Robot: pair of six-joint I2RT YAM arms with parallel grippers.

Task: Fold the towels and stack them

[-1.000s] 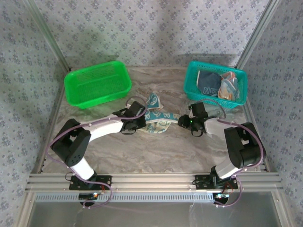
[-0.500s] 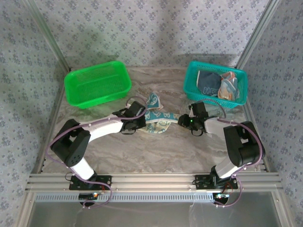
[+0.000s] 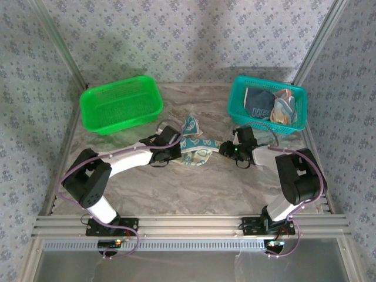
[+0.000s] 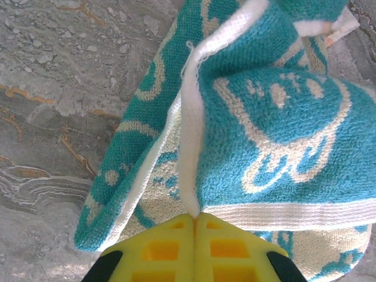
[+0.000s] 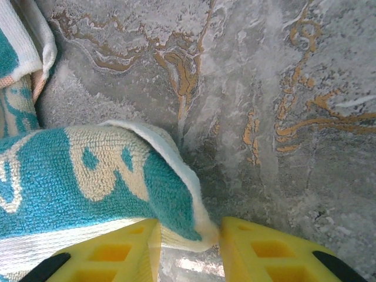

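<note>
A teal towel (image 3: 195,150) with white cartoon figures lies crumpled at the table's centre, stretched between my two grippers. My left gripper (image 3: 178,150) is shut on it: in the left wrist view the yellow fingertips (image 4: 194,218) meet on the white hem of the towel (image 4: 276,147). My right gripper (image 3: 222,148) sits at the towel's right end. In the right wrist view its fingers (image 5: 189,235) stand a little apart, with the towel's corner (image 5: 88,176) bunched between them and touching both. More towels, a dark slate-blue one (image 3: 258,106) and a lighter one (image 3: 283,109), lie in the teal basket.
The teal mesh basket (image 3: 235,113) stands at the back right, just behind my right arm. A green mesh basket (image 3: 94,121) stands at the back left. Marbled table surface (image 3: 194,188) stretches in front of the towel. Metal frame posts rise at both back corners.
My right gripper has crept slightly left onto the towel's corner and its fingers have narrowed a little. The left arm and the towel have held still.
</note>
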